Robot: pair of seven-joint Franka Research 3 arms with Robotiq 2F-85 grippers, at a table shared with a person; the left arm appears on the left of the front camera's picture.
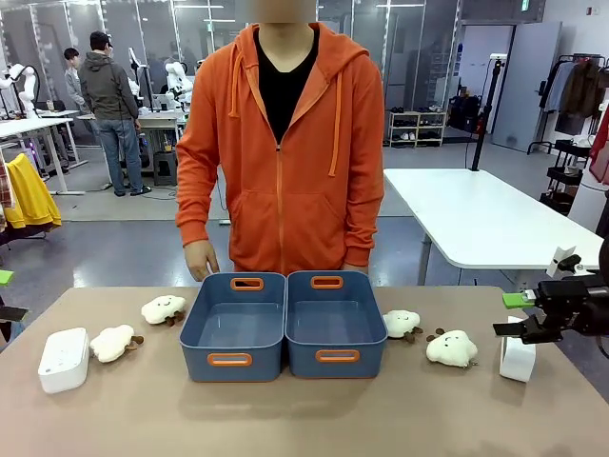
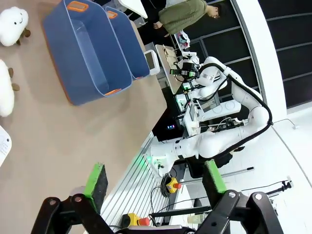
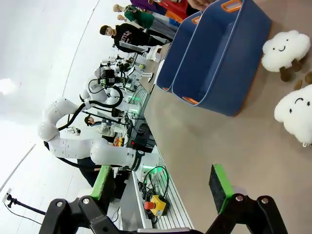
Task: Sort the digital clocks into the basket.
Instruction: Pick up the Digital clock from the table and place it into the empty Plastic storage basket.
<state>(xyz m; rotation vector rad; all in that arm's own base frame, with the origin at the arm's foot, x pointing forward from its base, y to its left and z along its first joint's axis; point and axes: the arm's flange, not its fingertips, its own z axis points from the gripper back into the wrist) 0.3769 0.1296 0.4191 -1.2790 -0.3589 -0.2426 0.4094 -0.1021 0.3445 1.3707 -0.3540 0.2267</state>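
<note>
Fingers of my left gripper (image 2: 155,176) and right gripper (image 3: 161,178) are standing apart, empty. One white rounded plastic digital clock (image 1: 64,360) is lying left of the blue-grey rectangular plastic baskets (image 1: 233,328); another clock (image 1: 517,359) is standing under my right gripper.

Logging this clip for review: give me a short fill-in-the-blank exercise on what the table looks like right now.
1. Both adjoining bins are ___.
2. ___ plush toys lie on the table.
3. The right gripper, near the right-hand clock, has its jaws ___.
4. The other clock lies on the robot's ___ side.
Missing words: empty; four; open; left.
</note>
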